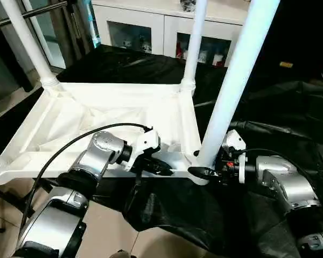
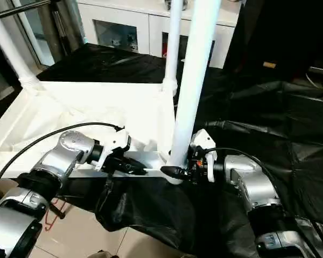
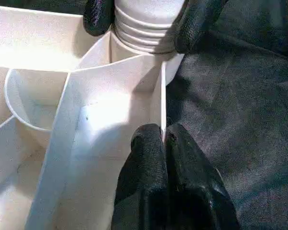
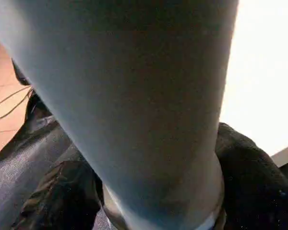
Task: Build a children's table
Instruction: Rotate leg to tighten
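Observation:
The white tabletop (image 1: pixel 70 107) lies upside down, ribbed side up. A long white leg (image 1: pixel 234 80) stands upright in its near right corner socket. My right gripper (image 1: pixel 202 171) is shut on that leg's ribbed base (image 3: pixel 144 28), one black finger (image 3: pixel 98 17) on each side. In the right wrist view the leg (image 4: pixel 134 96) rises between the fingers (image 4: pixel 249 177). Just left of that corner, my left gripper (image 3: pixel 163 134) is shut on the thin near rim wall (image 3: pixel 158 96) of the tabletop. Two more legs (image 1: pixel 27 40) (image 1: pixel 194 43) stand in the far corners.
A black sheet (image 1: pixel 280 107) covers the surface under and to the right of the tabletop. A white glass-fronted cabinet (image 1: pixel 151 21) stands behind. Tiled floor (image 1: pixel 113 231) shows below the near edge. A black cable (image 1: pixel 70 145) arcs over my left forearm.

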`<state>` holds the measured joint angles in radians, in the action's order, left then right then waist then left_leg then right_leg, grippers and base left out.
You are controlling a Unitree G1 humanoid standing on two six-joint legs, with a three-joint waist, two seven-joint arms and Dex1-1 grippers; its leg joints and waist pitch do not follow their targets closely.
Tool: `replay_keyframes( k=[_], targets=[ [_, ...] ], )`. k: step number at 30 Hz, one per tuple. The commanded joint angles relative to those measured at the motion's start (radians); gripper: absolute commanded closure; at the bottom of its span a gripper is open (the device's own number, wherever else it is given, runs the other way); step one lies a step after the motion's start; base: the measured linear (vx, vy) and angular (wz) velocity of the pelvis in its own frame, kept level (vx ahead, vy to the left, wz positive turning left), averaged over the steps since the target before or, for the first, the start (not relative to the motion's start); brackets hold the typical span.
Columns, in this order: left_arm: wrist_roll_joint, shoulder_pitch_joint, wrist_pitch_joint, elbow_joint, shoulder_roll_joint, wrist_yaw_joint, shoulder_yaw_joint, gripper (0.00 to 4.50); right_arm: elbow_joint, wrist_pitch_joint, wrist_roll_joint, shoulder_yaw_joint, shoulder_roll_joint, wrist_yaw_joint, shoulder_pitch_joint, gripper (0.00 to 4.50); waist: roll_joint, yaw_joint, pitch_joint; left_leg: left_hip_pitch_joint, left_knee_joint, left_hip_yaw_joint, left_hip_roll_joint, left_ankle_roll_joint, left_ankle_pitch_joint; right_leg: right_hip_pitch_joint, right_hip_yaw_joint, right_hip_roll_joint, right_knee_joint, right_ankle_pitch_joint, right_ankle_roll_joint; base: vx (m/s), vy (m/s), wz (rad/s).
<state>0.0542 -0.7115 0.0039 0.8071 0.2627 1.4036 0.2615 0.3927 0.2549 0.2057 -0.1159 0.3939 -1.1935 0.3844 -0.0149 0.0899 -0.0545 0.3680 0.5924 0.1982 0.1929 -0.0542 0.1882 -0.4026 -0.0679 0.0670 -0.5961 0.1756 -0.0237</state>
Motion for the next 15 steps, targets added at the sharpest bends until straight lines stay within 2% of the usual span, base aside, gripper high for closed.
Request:
replay_keyframes(
  k=[1,3,4,5,6,7,8,9,10,11,12,13,14,15],
  targets=[
    [-0.033,-0.016,0.001,-0.047,-0.034,-0.026,-0.005,4.5,-0.031,0.008,0.011,-0.052,-0.028,-0.017,-0.015,1.66,0.009,-0.002,0.068,-0.013,-0.064,-0.019,0.047,0.075,0.15,0.053,0.047,0.082,0.069,0.206,-0.225,0.0,0.0,0.0],
    [-0.017,-0.045,0.005,-0.007,-0.072,-0.144,-0.024,4.5,0.037,-0.041,-0.042,-0.034,-0.083,0.131,0.001,1.7,0.009,-0.004,0.068,-0.012,-0.064,-0.019,0.047,0.07,0.15,0.051,0.047,0.084,0.07,0.211,-0.224,0.0,0.0,0.0],
    [-0.012,-0.055,0.006,0.007,-0.084,-0.182,-0.03,4.5,0.058,-0.057,-0.058,-0.028,-0.1,0.176,0.005,1.7,0.009,-0.011,0.066,-0.014,-0.064,-0.018,0.044,0.059,0.161,0.045,0.047,0.083,0.073,0.231,-0.22,0.0,0.0,0.0],
    [-0.01,-0.057,0.007,0.01,-0.087,-0.191,-0.031,4.5,0.063,-0.059,-0.061,-0.027,-0.104,0.186,0.007,1.71,0.009,-0.011,0.066,-0.014,-0.064,-0.018,0.044,0.059,0.161,0.045,0.047,0.083,0.073,0.231,-0.22,0.0,0.0,0.0],
    [0.002,-0.081,0.01,0.043,-0.11,-0.274,-0.043,4.5,0.11,-0.071,-0.092,-0.013,-0.138,0.292,0.022,1.71,0.01,-0.013,0.066,-0.016,-0.065,-0.021,0.041,0.044,0.171,0.048,0.047,0.084,0.078,0.278,-0.206,0.0,0.0,0.0],
    [0.007,-0.093,0.014,0.059,-0.122,-0.315,-0.049,4.5,0.138,-0.08,-0.107,-0.002,-0.159,0.359,0.032,1.72,0.008,-0.016,0.064,-0.02,-0.066,-0.02,0.039,0.035,0.183,0.043,0.047,0.082,0.083,0.307,-0.199,0.0,0.0,0.0],
    [0.009,-0.099,0.016,0.066,-0.128,-0.332,-0.052,4.5,0.151,-0.084,-0.114,0.002,-0.169,0.391,0.037,1.73,0.009,-0.018,0.064,-0.02,-0.067,-0.022,0.039,0.031,0.191,0.045,0.046,0.082,0.084,0.32,-0.195,0.0,0.0,0.0],
    [0.014,-0.117,0.027,0.088,-0.151,-0.396,-0.063,4.5,0.196,-0.086,-0.125,0.026,-0.207,0.499,0.054,1.73,0.01,-0.02,0.063,-0.016,-0.068,-0.023,0.038,0.029,0.188,0.048,0.046,0.083,0.085,0.325,-0.187,0.0,0.0,0.0],
    [0.015,-0.143,0.04,0.117,-0.186,-0.494,-0.082,4.5,0.241,-0.076,-0.12,0.062,-0.262,0.628,0.073,1.73,0.007,-0.028,0.062,-0.02,-0.069,-0.022,0.038,0.025,0.2,0.042,0.047,0.082,0.088,0.332,-0.186,0.0,0.0,0.0],
    [0.015,-0.143,0.04,0.118,-0.186,-0.496,-0.082,4.5,0.241,-0.076,-0.12,0.063,-0.263,0.63,0.073,1.73,0.008,-0.032,0.064,-0.019,-0.069,-0.023,0.036,0.019,0.202,0.045,0.046,0.081,0.086,0.334,-0.185,0.0,0.0,0.0],
    [0.015,-0.152,0.042,0.127,-0.198,-0.529,-0.089,4.5,0.254,-0.069,-0.115,0.076,-0.281,0.669,0.079,1.73,0.009,-0.035,0.066,-0.019,-0.068,-0.025,0.034,0.022,0.199,0.048,0.045,0.082,0.087,0.331,-0.184,0.0,0.0,0.0],
    [0.013,-0.158,0.046,0.134,-0.207,-0.552,-0.095,4.5,0.26,-0.065,-0.112,0.083,-0.295,0.691,0.082,1.73,0.009,-0.035,0.064,-0.02,-0.066,-0.022,0.034,0.035,0.203,0.045,0.046,0.082,0.091,0.326,-0.185,0.0,0.0,0.0],
    [0.012,-0.165,0.046,0.14,-0.218,-0.581,-0.101,4.5,0.264,-0.069,-0.116,0.081,-0.311,0.714,0.086,1.73,0.005,-0.034,0.065,-0.02,-0.066,-0.022,0.035,0.038,0.199,0.045,0.047,0.083,0.089,0.316,-0.188,0.0,0.0,0.0],
    [0.012,-0.169,0.045,0.144,-0.225,-0.598,-0.104,4.5,0.266,-0.074,-0.12,0.078,-0.321,0.726,0.089,1.73,0.008,-0.036,0.066,-0.015,-0.068,-0.024,0.035,0.046,0.189,0.05,0.045,0.081,0.086,0.294,-0.191,0.0,0.0,0.0]
  ],
)
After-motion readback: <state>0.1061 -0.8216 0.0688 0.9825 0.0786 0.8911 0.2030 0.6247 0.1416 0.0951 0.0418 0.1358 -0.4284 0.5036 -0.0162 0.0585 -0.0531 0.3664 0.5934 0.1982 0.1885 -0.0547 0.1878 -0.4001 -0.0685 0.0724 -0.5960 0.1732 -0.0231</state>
